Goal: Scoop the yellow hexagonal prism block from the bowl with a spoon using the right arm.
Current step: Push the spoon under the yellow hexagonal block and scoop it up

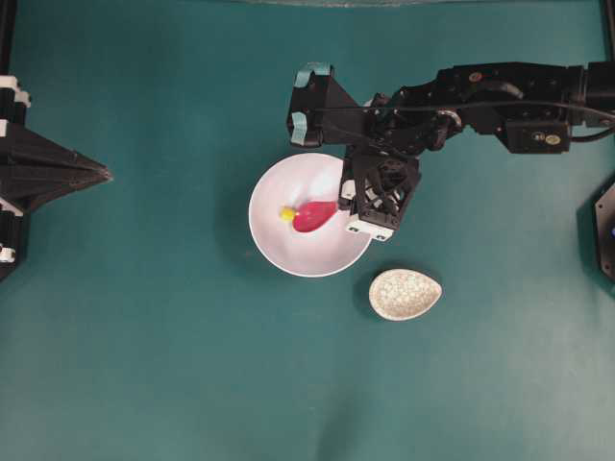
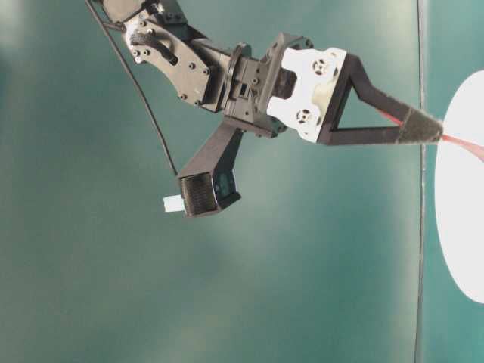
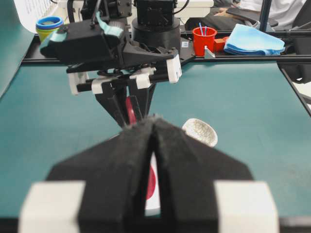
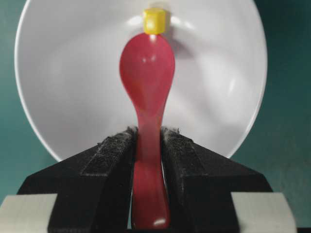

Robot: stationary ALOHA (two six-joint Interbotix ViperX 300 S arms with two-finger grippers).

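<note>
- No brand, label or lettering can be read in any view; a white sheet at the upper left of the left wrist view may carry print, but it is too blurred to tell.
- The right gripper (image 4: 148,145) has its two padded fingers (image 4: 109,165) pressed against the handle of the spoon (image 4: 147,73), holding it.
- The scoop lies inside the bowl (image 1: 288,245), near the middle of the overhead view.
- The yellow hexagonal prism block (image 4: 154,20) sits in the bowl, touching the scoop's tip, outside the scoop.
- The left gripper (image 3: 154,160), at the bottom of its own view, has its jaws almost together with nothing between them.
- A speckled spoon rest (image 1: 405,294) lies on the green table (image 1: 144,336), lower right of the bowl and apart from it.
- Along the top of the left wrist view stand a red cup (image 3: 204,40), a folded blue cloth (image 3: 253,40) and stacked coloured rings (image 3: 48,25).
</note>
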